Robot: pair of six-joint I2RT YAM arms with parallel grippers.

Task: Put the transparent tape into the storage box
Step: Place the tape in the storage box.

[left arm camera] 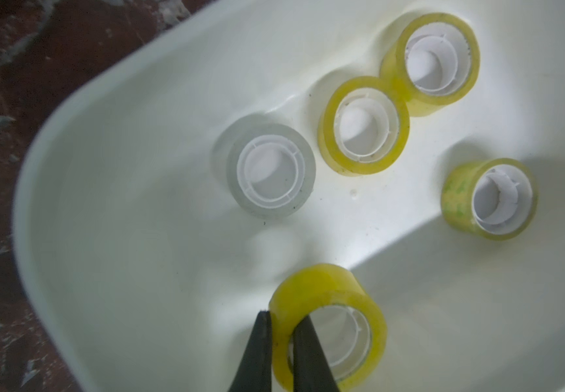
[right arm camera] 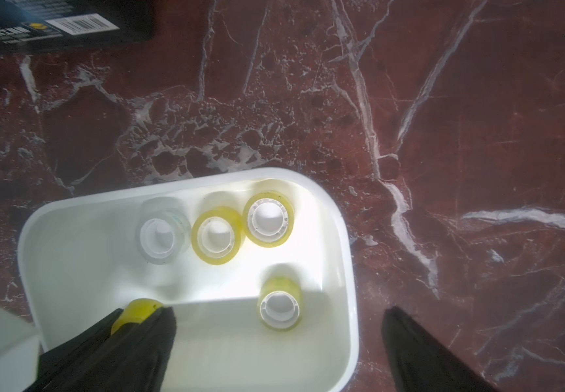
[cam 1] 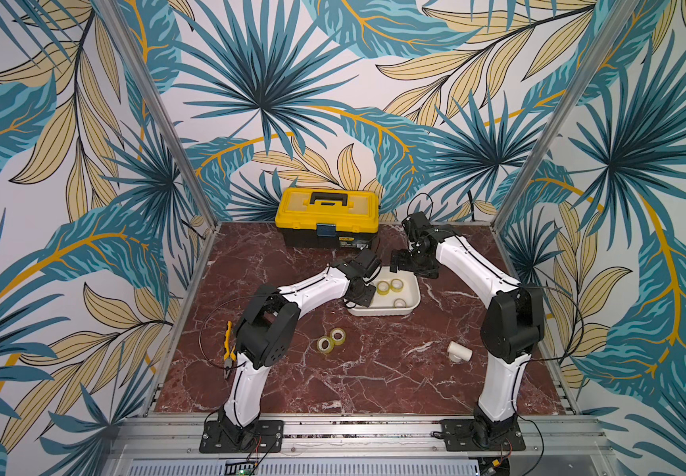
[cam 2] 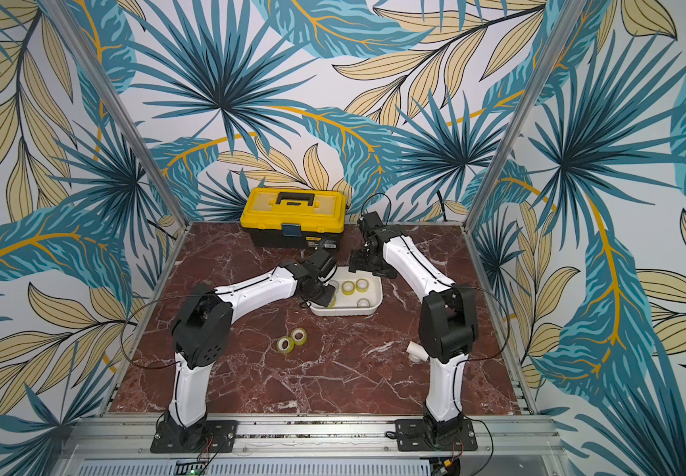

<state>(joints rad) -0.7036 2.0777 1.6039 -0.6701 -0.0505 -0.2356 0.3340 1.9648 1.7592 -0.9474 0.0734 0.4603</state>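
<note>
So the left gripper (left arm camera: pixel 282 317) had its jaws pinched narrow on the wall of one yellowish roll (left arm camera: pixel 318 285), hanging over one end of the storage box (left arm camera: pixel 138 135). Four other rolls of transparent tape sat inside, a pale one (left arm camera: pixel 270 169) included. The right gripper (right arm camera: pixel 279 310) hung over the box with jaws wide, nothing in them. Two more rolls (cam 1: pixel 331 340) lay side by side on the counter (cam 1: pixel 374 379), well apart from the box.
</note>
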